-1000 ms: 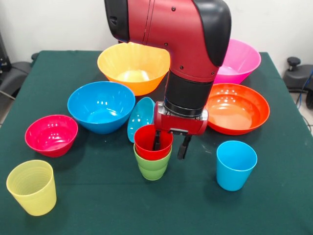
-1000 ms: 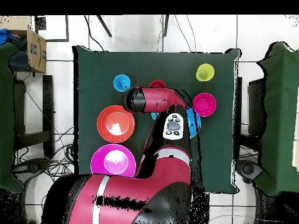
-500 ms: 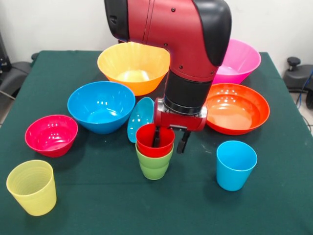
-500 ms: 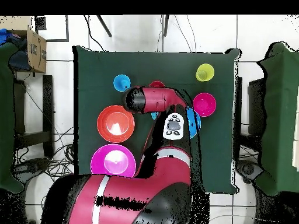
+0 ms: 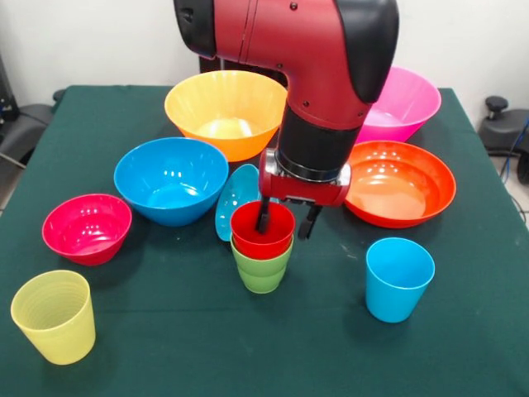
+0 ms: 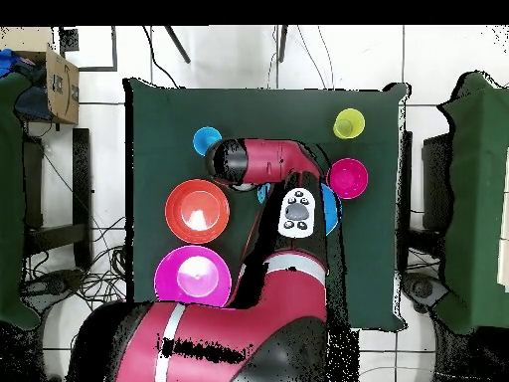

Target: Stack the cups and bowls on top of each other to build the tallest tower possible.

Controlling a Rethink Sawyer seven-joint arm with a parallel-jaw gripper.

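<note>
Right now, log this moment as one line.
gripper: open, straddling red cup rim | red cup nested in lime green cup | light blue cup: unstacked

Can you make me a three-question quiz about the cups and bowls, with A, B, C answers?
1. Where is the red cup?
A. inside the green cup
B. in the pink bowl
C. beside the yellow cup

2. How many cups stand alone on the table?
A. none
B. two
C. four

3. How is the small light blue bowl sitting?
A. flat
B. upside down
C. tipped on its edge

Answers: 1 A, red nests in green. 2 B, the yellow cup and blue cup. 3 C, it leans against the blue bowl.
</note>
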